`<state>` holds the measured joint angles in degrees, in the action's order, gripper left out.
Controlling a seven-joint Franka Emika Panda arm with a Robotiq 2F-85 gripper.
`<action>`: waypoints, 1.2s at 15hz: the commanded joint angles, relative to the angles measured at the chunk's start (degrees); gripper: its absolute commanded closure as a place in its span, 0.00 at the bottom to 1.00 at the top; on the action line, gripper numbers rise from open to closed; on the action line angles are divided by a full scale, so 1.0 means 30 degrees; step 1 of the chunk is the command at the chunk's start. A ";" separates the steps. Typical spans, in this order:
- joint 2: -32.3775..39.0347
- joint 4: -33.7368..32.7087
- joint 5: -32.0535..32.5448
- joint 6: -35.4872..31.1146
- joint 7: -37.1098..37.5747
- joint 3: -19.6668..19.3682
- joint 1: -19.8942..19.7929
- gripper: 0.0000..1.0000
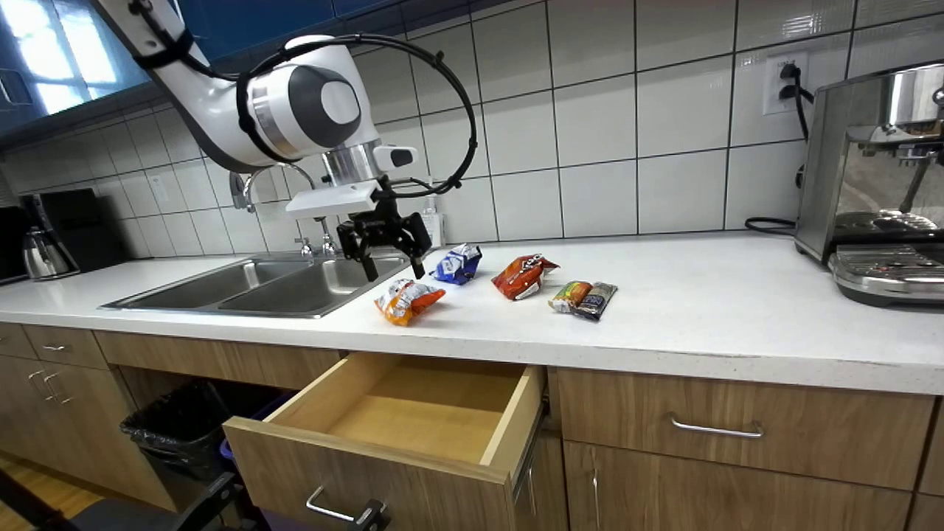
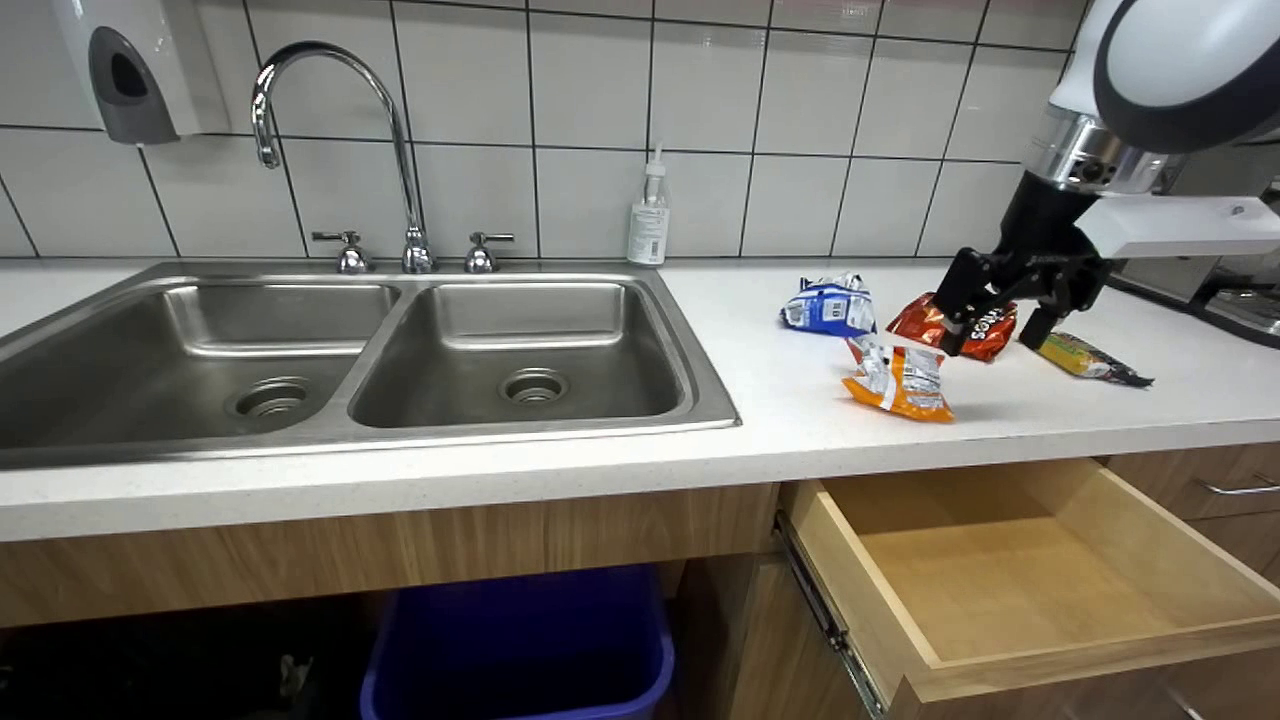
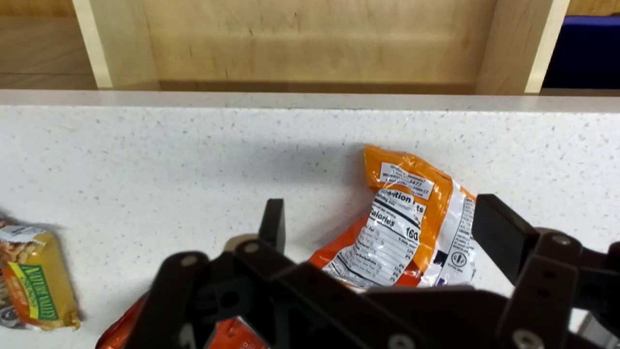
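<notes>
My gripper (image 1: 394, 270) hangs above the white counter with its fingers spread wide and nothing held. Nearest to it is a crumpled orange and white snack bag (image 3: 395, 232), which shows between the two fingers in the wrist view, its lower edge hidden by the gripper body. In both exterior views the fingertips stay above the counter, apart from this bag. Close by lie a blue snack bag (image 1: 457, 264) and a red one (image 1: 520, 277). Beside the red bag rest a yellow wrapped bar (image 1: 571, 295) and a dark one (image 1: 596, 301). The gripper partly covers the red bag (image 2: 985, 338).
Below the counter edge a wooden drawer (image 1: 420, 394) stands pulled out, with bare boards inside. A double steel sink (image 2: 690, 385) with a faucet (image 2: 395, 120) adjoins the bags. A soap bottle (image 2: 648, 220) stands by the wall, a coffee machine (image 1: 848, 169) farther along.
</notes>
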<state>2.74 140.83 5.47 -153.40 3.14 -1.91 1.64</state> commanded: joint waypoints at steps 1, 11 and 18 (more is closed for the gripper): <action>0.1302 -0.2245 -0.0519 0.1198 -0.1273 0.0246 -0.0265 0.00; 0.5040 -0.7691 -0.1543 0.4193 -0.3375 0.0696 -0.0403 0.00; 0.7345 -1.0962 -0.1451 0.6502 -0.3307 0.0889 -0.0337 0.00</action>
<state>21.38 113.62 1.87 -138.25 -5.28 -0.42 1.63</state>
